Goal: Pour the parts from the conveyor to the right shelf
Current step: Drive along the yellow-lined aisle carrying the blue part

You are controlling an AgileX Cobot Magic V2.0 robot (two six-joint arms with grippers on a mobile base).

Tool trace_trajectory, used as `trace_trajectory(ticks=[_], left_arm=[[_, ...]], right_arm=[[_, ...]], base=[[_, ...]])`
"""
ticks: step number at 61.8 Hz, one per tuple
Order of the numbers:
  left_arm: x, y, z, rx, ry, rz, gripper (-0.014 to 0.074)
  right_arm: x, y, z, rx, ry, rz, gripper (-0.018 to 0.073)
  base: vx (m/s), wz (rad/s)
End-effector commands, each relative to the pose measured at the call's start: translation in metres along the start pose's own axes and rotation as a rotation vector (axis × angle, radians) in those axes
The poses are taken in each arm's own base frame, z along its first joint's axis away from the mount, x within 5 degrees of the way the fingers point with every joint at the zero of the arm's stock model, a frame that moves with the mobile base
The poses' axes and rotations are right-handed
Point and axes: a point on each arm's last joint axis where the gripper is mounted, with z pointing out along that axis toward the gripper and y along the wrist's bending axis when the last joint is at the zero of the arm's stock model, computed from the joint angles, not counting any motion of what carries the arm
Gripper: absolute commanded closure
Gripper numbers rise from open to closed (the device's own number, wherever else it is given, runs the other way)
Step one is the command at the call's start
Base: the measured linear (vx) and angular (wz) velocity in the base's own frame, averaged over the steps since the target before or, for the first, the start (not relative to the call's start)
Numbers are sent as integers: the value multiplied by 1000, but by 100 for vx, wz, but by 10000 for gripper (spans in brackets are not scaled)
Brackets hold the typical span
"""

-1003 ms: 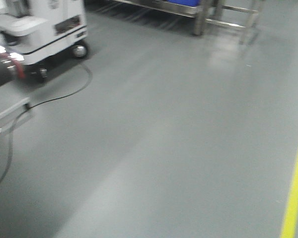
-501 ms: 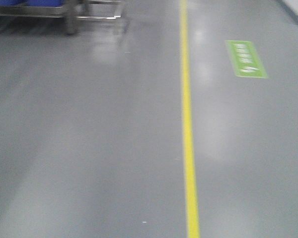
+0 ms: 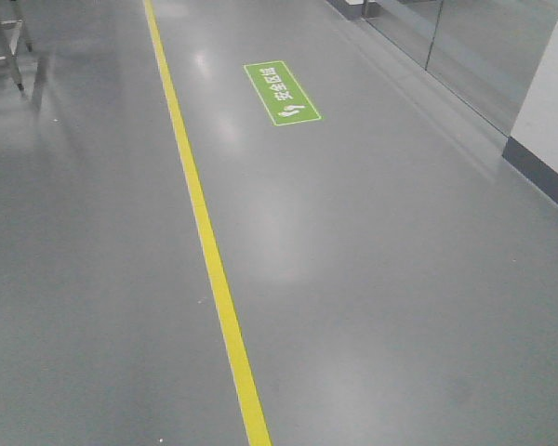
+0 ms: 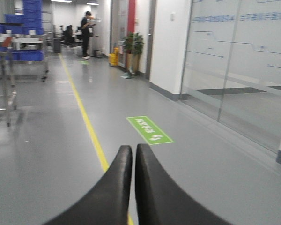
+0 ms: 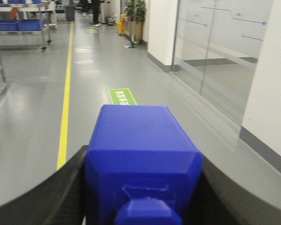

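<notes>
View: we see the front camera swung to the right since both earlier pictures.
Yellow line (image 3: 209, 260): it now runs left of centre; half a second ago it ran down the middle, and a second ago it hugged the right edge.
Green floor sign (image 3: 282, 93): it has shifted from the right side to the upper middle.
Steel rack (image 3: 9, 42): we now see only a leg at the top left corner.
Glass wall (image 3: 474, 46): newly in view on the right.
White wheeled machine, black cable: gone from view.
</notes>
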Motion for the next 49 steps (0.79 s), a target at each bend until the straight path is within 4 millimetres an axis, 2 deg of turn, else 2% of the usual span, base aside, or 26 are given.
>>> trace_trajectory(ticks=[1,26,49], left_arm=[[3,0,0,7,-57,-12,602],[3,0,0,7,-57,-12,602],[3,0,0,7,-57,-12,602]], right_arm=[[-16,0,-2,1,-101,-14,568],[-16,0,-2,1,-101,-14,568],[-16,0,-2,1,-101,-14,568]], base=[[7,-40],[13,-4],[36,22]])
